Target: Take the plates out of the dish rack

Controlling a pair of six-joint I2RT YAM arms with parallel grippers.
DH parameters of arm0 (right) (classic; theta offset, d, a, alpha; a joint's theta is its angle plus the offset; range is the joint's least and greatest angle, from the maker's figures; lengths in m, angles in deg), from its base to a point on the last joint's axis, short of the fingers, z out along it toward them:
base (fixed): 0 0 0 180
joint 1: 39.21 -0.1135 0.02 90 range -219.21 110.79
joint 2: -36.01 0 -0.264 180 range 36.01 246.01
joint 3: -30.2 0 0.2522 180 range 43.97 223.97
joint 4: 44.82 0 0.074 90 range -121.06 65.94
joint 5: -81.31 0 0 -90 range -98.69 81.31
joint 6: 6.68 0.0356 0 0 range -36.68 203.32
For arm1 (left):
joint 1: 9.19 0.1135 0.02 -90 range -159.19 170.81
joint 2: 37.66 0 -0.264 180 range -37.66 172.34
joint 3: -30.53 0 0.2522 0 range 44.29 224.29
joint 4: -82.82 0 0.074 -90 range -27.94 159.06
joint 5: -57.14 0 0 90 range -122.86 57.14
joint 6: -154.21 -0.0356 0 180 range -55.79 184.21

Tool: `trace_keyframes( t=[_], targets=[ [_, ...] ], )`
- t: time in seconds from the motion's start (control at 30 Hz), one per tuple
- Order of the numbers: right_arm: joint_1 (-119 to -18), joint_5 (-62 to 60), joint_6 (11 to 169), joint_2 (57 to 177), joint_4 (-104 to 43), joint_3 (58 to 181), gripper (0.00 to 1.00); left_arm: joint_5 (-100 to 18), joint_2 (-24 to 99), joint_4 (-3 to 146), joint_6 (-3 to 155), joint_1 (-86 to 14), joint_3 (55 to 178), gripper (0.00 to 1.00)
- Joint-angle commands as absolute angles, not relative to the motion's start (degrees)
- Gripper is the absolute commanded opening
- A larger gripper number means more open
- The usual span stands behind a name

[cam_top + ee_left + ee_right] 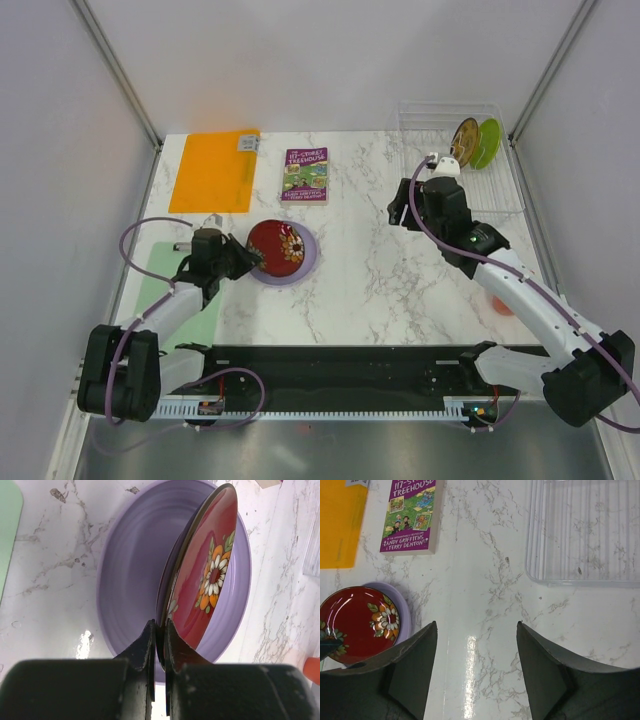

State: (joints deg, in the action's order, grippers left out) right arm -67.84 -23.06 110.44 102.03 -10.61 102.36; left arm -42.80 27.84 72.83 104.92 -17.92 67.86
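The rack [490, 190] stands at the far right and holds two plates on edge at its far end: the yellow plate [465, 135] and, just right of it, the green plate [488, 143]. The right gripper [438, 160] hangs by the rack's left side, its fingers spread wide and empty. Left of centre, the lavender plate [311, 258] lies on the table. The left gripper [252, 258] pinches the near-left rim of the red plate [278, 248], held tilted over the lavender one.
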Motion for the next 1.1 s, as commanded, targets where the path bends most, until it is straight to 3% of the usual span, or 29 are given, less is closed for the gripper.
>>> trace_keyframes(
  t=[0.0,0.07,0.1,0.17,0.2,0.3,0.53,0.67,0.73,0.9,1.07],
  targets=[
    [-67.3,-25.2,108.5,102.3,-10.2,104.7,0.72,-43.6,29.9,69.3,104.7,-17.9,70.8,0.12],
    [-67.1,-25.4,108.4,102.7,-10.2,104.8,0.72,-43.3,30.0,66.8,104.3,-17.9,71.6,0.25],
    [-67.1,-25.7,108.1,103.1,-10.1,104.9,0.72,-43.3,29.8,66.4,104.2,-17.9,71.6,0.4],
    [-66.9,-26.0,107.8,103.3,-10.2,105.0,0.72,-43.1,29.1,65.8,103.9,-17.9,71.4,0.48],
    [-66.8,-26.4,107.5,103.7,-10.2,105.2,0.72,-43.1,28.8,65.6,103.9,-17.9,71.4,0.6],
    [-66.3,-27.2,106.5,104.6,-10.1,106.1,0.72,-43.0,28.2,65.0,103.6,-17.9,71.5,0.73],
    [-63.0,-38.3,101.1,108.3,-8.0,112.4,0.77,-41.8,25.5,62.8,101.9,-17.9,72.9,0.85],
    [-55.6,-47.7,96.9,115.3,-10.0,118.3,0.77,-38.4,19.1,60.0,100.8,-17.9,74.2,0.94],
    [-50.8,-47.3,96.1,118.9,-10.9,120.9,0.77,-38.0,14.8,59.3,99.8,-17.9,74.7,1.0],
    [-44.0,-43.2,95.2,131.1,-12.2,130.3,0.76,-39.5,9.7,58.9,96.9,-17.9,77.7,1.0],
    [-39.4,-37.4,93.9,143.9,-14.0,142.1,0.72,-43.6,12.1,58.2,92.9,-17.9,81.9,1.0]
  ],
)
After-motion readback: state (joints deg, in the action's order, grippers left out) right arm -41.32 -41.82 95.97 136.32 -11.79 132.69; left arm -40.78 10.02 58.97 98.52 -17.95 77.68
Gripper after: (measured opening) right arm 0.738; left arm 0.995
